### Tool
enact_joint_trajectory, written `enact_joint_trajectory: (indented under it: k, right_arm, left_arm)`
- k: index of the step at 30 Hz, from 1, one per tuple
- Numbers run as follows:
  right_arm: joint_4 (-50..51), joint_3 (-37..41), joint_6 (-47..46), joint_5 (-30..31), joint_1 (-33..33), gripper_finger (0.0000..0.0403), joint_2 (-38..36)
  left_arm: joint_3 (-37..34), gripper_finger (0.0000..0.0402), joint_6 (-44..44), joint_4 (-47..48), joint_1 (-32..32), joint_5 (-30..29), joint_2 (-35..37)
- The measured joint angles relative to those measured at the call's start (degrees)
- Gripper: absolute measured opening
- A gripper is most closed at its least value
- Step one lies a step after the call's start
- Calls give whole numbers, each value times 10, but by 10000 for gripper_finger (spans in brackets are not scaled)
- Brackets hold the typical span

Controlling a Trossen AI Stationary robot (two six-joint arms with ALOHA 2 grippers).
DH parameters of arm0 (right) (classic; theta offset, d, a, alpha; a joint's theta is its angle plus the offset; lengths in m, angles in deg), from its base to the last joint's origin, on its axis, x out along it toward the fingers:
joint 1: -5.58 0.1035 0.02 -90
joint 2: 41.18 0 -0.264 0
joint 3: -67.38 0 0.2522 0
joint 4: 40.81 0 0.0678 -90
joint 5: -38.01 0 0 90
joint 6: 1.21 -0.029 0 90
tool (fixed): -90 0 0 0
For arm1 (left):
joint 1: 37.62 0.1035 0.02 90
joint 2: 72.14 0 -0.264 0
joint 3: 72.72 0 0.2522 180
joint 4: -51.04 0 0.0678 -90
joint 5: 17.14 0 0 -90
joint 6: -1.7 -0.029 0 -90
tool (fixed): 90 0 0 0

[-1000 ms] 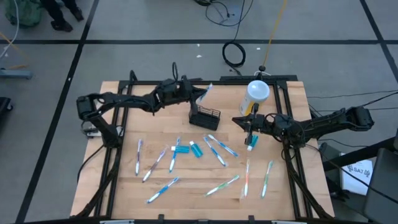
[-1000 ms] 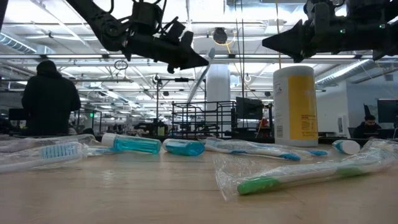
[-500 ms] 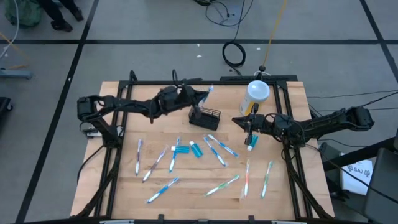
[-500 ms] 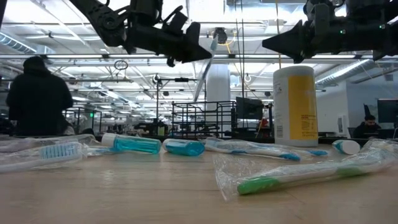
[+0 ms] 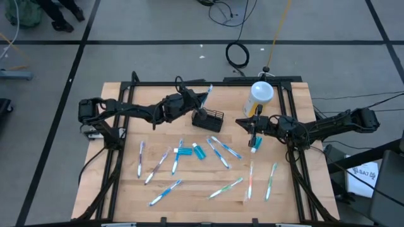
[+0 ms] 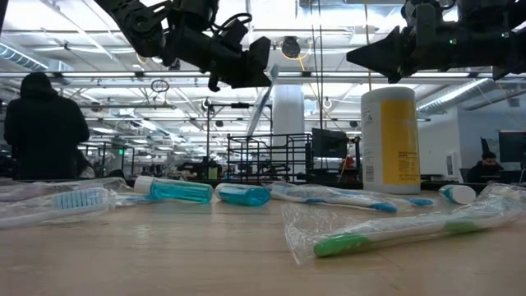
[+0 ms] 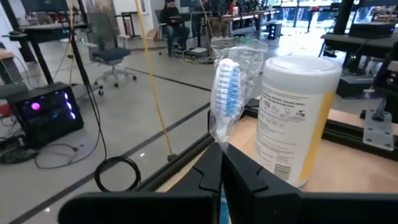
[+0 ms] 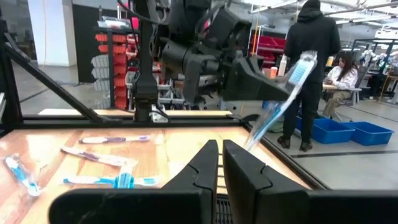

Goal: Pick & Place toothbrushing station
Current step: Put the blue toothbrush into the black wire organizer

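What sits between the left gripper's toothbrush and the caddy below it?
Nothing visible. The left gripper, shut on a wrapped blue toothbrush, hangs in open air above the black wire caddy. The right gripper hangs shut off to the caddy's right.

We are looking at a grey concrete floor (image 5: 126,25) crossed by dark taped lines, with a coiled black cable (image 5: 238,55) lying on it beyond the light wooden surface (image 5: 189,195). A thin yellow cord (image 5: 278,28) is running across the floor nearby. Long white ceiling lights (image 6: 74,57) are shining over a wide workshop hall. A person in a dark hooded top (image 6: 45,127) is standing at the back. A grey office chair (image 7: 112,53) is sitting on the floor, a black computer case glowing purple (image 7: 40,112) is standing near it, and two blue plastic bins (image 8: 351,132) are resting on the floor.
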Motion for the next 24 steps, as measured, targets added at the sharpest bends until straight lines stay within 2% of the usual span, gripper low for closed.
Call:
enact_joint_trajectory:
  k: [5, 9, 13, 18, 21, 24]
  right_arm:
    - [-29, 0, -22, -2, 0, 29, 0]
    - [-55, 0, -25, -12, 0, 62, 18]
    - [-124, -6, -26, -15, 0, 108, 73]
    - [-137, -51, -31, -12, 0, 150, 150]
    - [-135, -93, -43, 14, 0, 160, 197]
    - [-136, -127, -39, 31, 0, 162, 234]
  left_arm:
    - [0, 3, -22, -4, -2, -1, 0]
    - [0, 8, -19, -4, -2, 0, 0]
    - [0, 3, -55, -22, -2, 34, 7]
    - [0, 3, -58, -13, -6, 57, 41]
    - [0, 4, -59, -11, -15, 101, 62]
    - [0, 5, -52, -12, -27, 179, 79]
